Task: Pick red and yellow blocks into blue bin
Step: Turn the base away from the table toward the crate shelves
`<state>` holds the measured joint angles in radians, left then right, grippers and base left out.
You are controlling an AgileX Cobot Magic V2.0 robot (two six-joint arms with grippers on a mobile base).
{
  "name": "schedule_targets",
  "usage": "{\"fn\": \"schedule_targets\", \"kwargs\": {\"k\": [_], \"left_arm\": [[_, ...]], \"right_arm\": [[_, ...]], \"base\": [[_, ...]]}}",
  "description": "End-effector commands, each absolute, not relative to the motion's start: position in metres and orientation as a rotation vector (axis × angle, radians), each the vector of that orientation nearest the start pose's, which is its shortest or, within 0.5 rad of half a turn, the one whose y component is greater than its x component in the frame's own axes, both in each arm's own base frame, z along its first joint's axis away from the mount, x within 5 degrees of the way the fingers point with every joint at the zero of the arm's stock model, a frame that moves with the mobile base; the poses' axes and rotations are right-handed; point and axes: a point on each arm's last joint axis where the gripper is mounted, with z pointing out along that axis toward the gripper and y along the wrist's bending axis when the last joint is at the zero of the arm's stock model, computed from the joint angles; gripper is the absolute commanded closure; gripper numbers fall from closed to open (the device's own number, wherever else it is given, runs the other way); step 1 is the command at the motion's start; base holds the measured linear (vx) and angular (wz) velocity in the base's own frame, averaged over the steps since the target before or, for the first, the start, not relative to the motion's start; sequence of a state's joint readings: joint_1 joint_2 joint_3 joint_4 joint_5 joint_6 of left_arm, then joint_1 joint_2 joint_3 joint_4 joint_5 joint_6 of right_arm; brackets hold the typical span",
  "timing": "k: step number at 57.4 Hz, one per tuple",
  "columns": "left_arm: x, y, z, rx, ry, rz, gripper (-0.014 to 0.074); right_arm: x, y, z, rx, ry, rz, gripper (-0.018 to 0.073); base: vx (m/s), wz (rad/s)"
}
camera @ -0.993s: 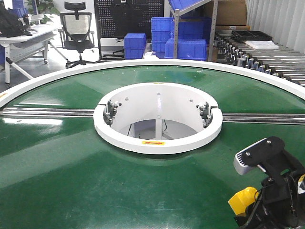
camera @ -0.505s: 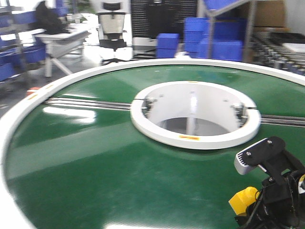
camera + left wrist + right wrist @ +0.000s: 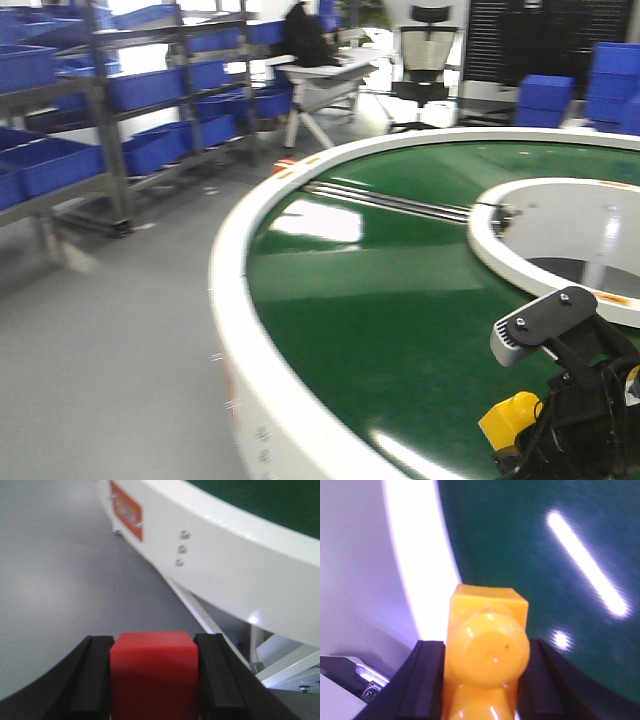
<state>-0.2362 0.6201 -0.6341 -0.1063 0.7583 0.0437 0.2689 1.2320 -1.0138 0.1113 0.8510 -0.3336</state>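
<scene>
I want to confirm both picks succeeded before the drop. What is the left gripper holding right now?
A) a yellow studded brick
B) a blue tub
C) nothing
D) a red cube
D: the left wrist view shows the small plain red cube clamped between the black fingers of the left gripper, while the yellow studded toy brick sits in the right gripper.

Left gripper (image 3: pixel 154 680) clamped on red cube (image 3: pixel 154 672), black fingers (image 3: pixel 95 675) pressed against both cube sides. Cube fills gap between fingers, top face visible. Ahead and to right: white table rim (image 3: pixel 235 555) with three screws (image 3: pixel 182 547) and orange label (image 3: pixel 126 510). Grey floor (image 3: pixel 55 575) below and left. Green surface (image 3: pixel 270 500) top right.
</scene>
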Motion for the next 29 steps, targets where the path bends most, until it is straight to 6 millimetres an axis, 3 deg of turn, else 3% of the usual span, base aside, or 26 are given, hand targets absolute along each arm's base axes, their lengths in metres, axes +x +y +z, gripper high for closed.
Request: {"fn": "schedule_targets", "kwargs": {"k": [1, 29], "left_arm": [[0.1104, -0.0338, 0.3241, 0.248, 2.124, -0.247, 0.0393], [0.1103, -0.0338, 0.3240, 0.249, 2.125, -0.247, 0.0393]], "right_arm": [[0.2339, 0.0723, 0.3338, -0.670, 2.354, 0.106, 0.0265], [0.2339, 0.0723, 0.3338, -0.670, 2.354, 0.106, 0.0265]], "base": [[-0.18, 0.70], [-0.17, 0.65]]}}
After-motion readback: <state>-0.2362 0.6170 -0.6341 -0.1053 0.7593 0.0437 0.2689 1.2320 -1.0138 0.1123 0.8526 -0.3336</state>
